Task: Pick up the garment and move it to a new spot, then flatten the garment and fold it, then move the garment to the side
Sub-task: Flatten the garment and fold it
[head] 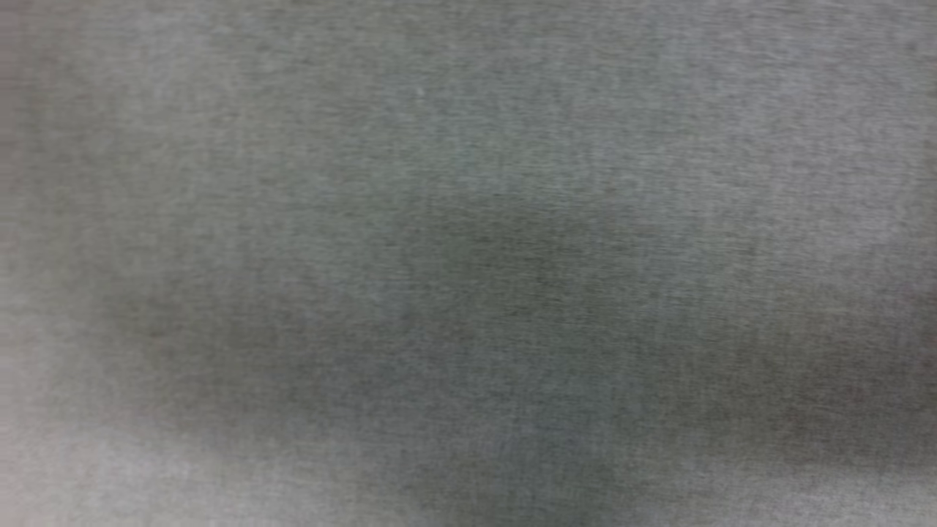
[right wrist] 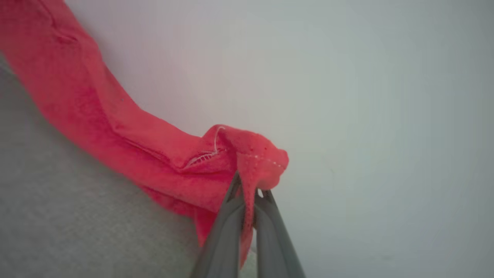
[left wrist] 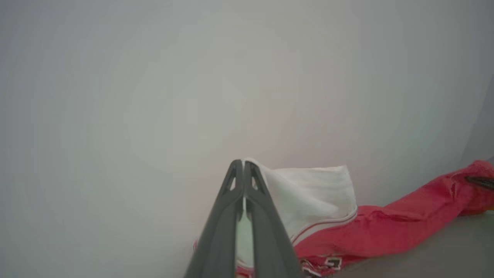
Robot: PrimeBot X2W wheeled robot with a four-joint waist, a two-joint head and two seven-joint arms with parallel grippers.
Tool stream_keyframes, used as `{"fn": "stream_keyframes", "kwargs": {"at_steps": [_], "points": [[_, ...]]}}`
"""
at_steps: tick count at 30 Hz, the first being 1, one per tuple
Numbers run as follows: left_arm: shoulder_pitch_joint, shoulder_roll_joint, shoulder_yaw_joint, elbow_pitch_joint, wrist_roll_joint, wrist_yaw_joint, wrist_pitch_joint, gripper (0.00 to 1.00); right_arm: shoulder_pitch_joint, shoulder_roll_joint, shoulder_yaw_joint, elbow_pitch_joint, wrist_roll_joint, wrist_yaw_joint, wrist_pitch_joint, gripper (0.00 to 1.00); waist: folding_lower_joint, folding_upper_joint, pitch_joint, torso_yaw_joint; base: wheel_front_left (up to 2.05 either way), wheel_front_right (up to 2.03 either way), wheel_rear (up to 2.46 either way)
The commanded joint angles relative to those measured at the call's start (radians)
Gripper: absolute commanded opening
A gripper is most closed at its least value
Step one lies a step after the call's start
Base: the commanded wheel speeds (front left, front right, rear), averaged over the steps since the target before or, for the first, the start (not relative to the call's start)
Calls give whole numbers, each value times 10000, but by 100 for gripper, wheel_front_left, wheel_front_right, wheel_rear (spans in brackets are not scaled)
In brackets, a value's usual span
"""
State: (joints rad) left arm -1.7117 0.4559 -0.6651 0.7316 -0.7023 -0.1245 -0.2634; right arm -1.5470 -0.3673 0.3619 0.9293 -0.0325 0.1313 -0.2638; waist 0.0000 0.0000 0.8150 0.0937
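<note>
Red mesh-knit cloth, nearest item in right wrist view: corner of red basketball jersey (right wrist: 115, 127), white stitching along its hem, bunched at the tips of right hand (right wrist: 249, 185). Right hand clenched on that corner, two long dark grey fingers close together, a tail of red cloth hanging down between them. Rest of jersey drawn out as a twisted band toward that view's upper left, above grey woven-textured surface (right wrist: 58, 216); touching it or clear of it, cannot tell. Pale blank wall (right wrist: 366, 96) behind.

Left wrist view, near: left hand (left wrist: 244, 164), dark grey fingers pressed tight together, grasping short white sleeve (left wrist: 308, 193) of the jersey, white cloth caught in the slot between them and folded out to the right of the tips. Just below the sleeve: white-and-red striped trim (left wrist: 328, 224), then red body cloth with a fragment of black white-edged lettering (left wrist: 328, 264) at the bottom edge. Further off: red body pulled into a rope-like band toward the right edge, over the grey surface; small dark tip (left wrist: 480, 180) at its far end, too small to identify. Same pale wall beyond.

Head view: grey woven surface, out of focus, with soft darker shadow patch (head: 512, 293).
</note>
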Motion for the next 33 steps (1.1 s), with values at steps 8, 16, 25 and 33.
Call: {"fn": "stream_keyframes", "kwargs": {"at_steps": [8,16,25,33], "points": [[2006,592,-2362,-1274,-2094,-55,789,0,1104,-695,1065,29,1608,-11,-4,0,0,0,-1645,828,0,0,0],[4069,2282,-4140,-3657,-4305,-58,2285,0,3139,-1875,2364,-950,3814,-11,122,0,0,0,-3367,970,0,0,0],[6948,3928,-5015,-6033,-5536,488,2599,0,6305,-3449,3516,-3362,5824,-11,783,0,0,0,-4894,720,0,0,0],[9382,5343,-5380,-7756,-6220,1951,1793,0,8906,-4566,3605,-5058,6782,-11,1163,0,0,0,-5552,424,0,0,0]]}}
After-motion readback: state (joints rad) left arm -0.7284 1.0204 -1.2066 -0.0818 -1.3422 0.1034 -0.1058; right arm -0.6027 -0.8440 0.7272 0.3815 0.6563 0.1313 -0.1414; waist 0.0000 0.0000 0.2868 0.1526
